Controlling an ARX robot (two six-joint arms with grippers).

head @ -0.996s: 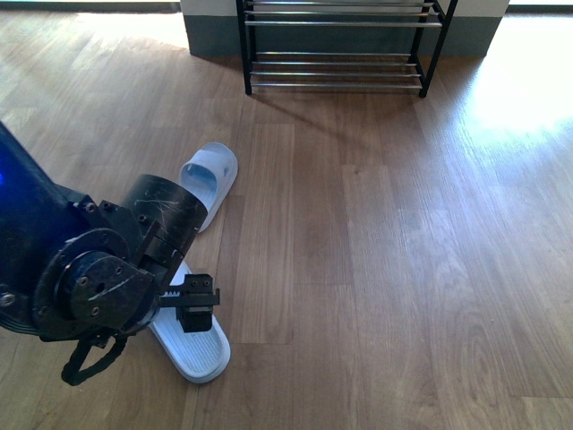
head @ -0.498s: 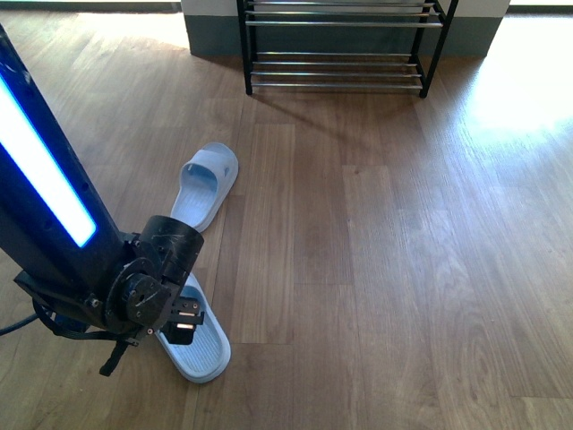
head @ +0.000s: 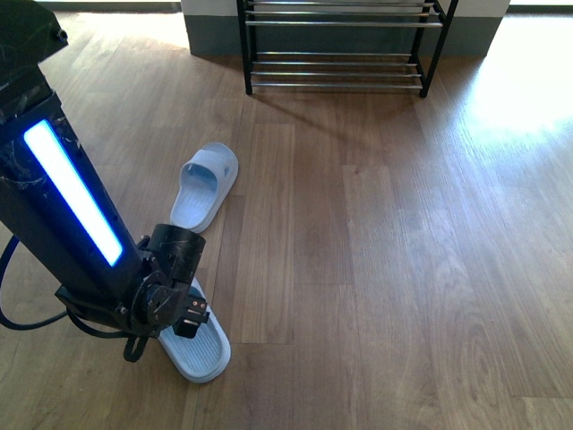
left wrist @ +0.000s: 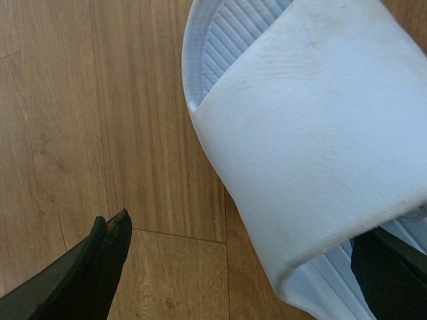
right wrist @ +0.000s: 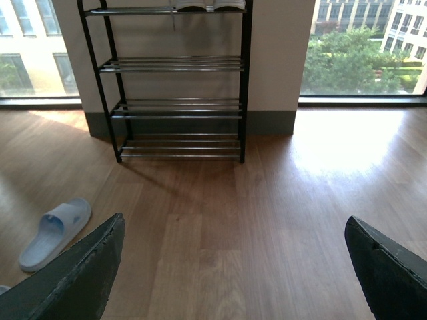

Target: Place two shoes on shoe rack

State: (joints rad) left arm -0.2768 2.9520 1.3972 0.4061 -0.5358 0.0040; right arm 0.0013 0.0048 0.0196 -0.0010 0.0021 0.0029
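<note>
Two pale blue slide slippers lie on the wood floor. The far slipper is free and also shows in the right wrist view. My left gripper is open and low over the near slipper. In the left wrist view its strap lies between the open jaws of the left gripper, with one finger over bare floor beside it. The shoe rack stands at the back against the wall. My right gripper is open and empty, facing the rack.
White soles of a pair of shoes show on the rack's top tier. Windows run along the back wall on both sides of the rack. Bright sun glare lies on the floor at the back right.
My left arm has swung upright and its lit blue strip now faces the camera. The left gripper has settled lower and closer onto the near slipper. The slippers have not moved.
</note>
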